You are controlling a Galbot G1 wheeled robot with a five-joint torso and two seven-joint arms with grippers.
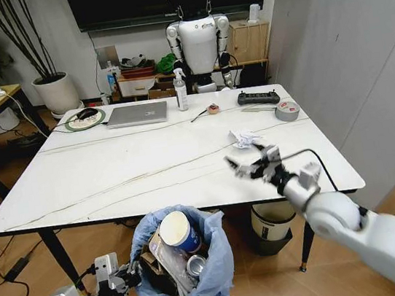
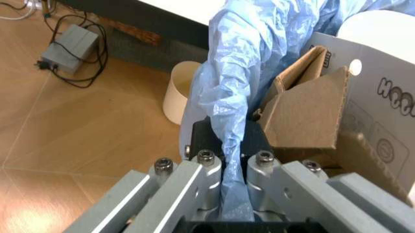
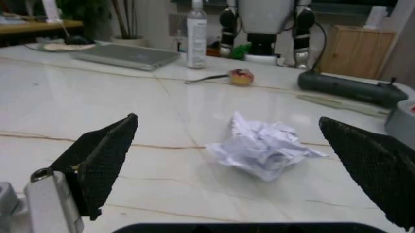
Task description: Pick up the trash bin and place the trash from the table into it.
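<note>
White marble with thin grey veins makes up the table (image 1: 112,171), which stands on a wooden floor with a second robot (image 1: 200,44) against the far wall. Below the near edge, on the left, the left gripper (image 1: 127,273) is clamped on the rim of the bin (image 1: 208,279); the left wrist view shows its fingers (image 2: 201,179) pinching the light-blue liner (image 2: 227,97). The bin hangs just in front of the table and holds a paper cup (image 1: 178,232), brown cardboard (image 2: 304,116) and other litter. On the far left of the tabletop lie a laptop (image 1: 137,114) and, beside it, a spray bottle (image 1: 180,91). Further right, one crumpled paper wad (image 1: 244,138) lies on the marble. The right gripper (image 1: 250,165) hovers just short of it above the table, its black fingers (image 3: 104,158) spread wide with the wad (image 3: 263,148) between them and ahead. A tape roll (image 1: 286,111) sits near the far right corner.
</note>
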